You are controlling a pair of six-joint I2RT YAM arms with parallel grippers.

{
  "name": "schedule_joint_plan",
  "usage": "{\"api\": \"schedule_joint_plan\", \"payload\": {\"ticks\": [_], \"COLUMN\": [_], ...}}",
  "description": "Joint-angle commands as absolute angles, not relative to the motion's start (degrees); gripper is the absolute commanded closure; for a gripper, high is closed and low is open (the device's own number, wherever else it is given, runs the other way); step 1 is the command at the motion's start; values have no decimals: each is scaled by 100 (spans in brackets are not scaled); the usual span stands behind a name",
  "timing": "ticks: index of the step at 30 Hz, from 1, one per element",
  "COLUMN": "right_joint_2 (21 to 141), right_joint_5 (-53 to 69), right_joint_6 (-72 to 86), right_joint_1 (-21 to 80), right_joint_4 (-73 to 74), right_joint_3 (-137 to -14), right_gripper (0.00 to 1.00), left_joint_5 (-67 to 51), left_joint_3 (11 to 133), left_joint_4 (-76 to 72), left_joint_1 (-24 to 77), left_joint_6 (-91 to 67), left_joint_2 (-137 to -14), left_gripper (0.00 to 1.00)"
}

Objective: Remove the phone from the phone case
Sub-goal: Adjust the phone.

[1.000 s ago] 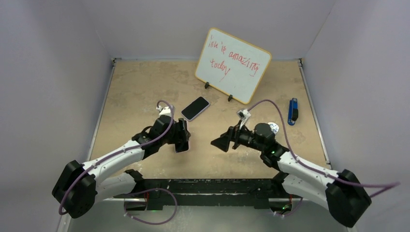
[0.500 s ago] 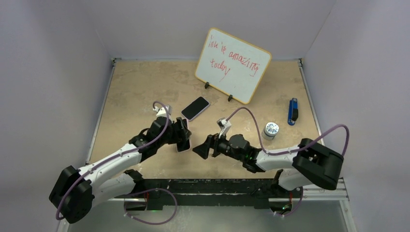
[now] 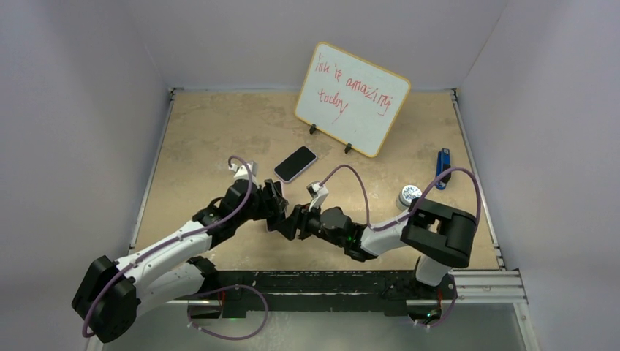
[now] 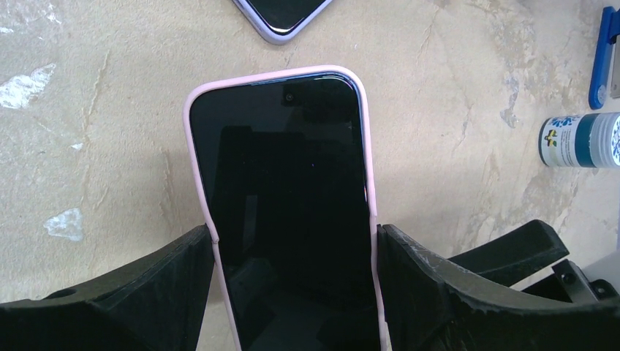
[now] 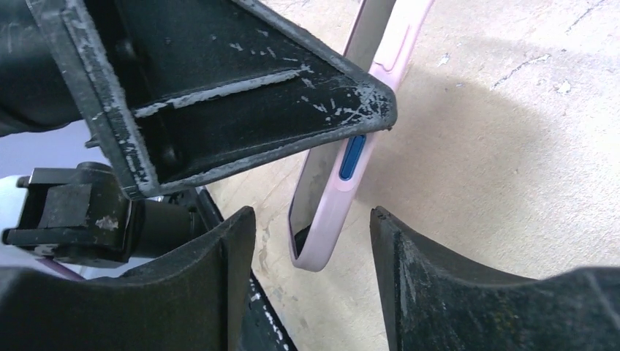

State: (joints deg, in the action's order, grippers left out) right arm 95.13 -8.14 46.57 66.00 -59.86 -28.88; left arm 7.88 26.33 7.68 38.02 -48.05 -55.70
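Observation:
My left gripper (image 4: 296, 252) is shut on a phone in a pink case (image 4: 281, 183), gripping its two long edges, screen toward the camera, held above the table. In the top view they are at the centre front (image 3: 276, 208). My right gripper (image 5: 311, 234) is open, its fingers either side of the case's lower corner (image 5: 325, 219) without touching it; a blue side button shows on the case edge. In the top view the right gripper (image 3: 291, 221) sits right beside the left one.
A second phone in a lavender case (image 3: 295, 163) lies flat behind the grippers. A whiteboard (image 3: 352, 98) stands at the back. A small bottle (image 3: 408, 195) and a blue tool (image 3: 442, 167) lie at the right.
My right arm has swung left across the table until its open jaws reach the held phone. The left gripper has stayed almost in place with the phone.

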Motion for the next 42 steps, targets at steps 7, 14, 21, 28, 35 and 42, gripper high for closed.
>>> {"api": "schedule_joint_plan", "payload": {"ticks": [7,14,21,28,35,42], "right_joint_2": [9632,9528,9467,8876,8104,7189], "right_joint_5": [-1086,-860,-504,-459,557,1033], "right_joint_6": [4796,4577,4452,4231,4365,4374], "right_joint_1": [6630,6633,6625,6484,5743,5326], "right_joint_4": [-6739,-7000,-7342,-7501,-8033,-7794], "right_joint_3": [-2988,-2881,-2612,-2097,-1405,-1084], "right_gripper": [64,100,100,100,100,100], "left_joint_5": [838,878,756,359,36,-574], "left_joint_3": [2512,2527,2531,2422,1915,1639], "left_joint_4": [290,394,376,89,-573,-1253], "left_joint_1": [3824,3824,3825,3826,3818,3819], "left_joint_6": [-4970,-4925,-4696,-4285,-4109,-3981], "left_joint_2": [-5204,-4965,-4694,-4371,-3467,-3255], "left_gripper": [100,91,46,19,14,12]}}
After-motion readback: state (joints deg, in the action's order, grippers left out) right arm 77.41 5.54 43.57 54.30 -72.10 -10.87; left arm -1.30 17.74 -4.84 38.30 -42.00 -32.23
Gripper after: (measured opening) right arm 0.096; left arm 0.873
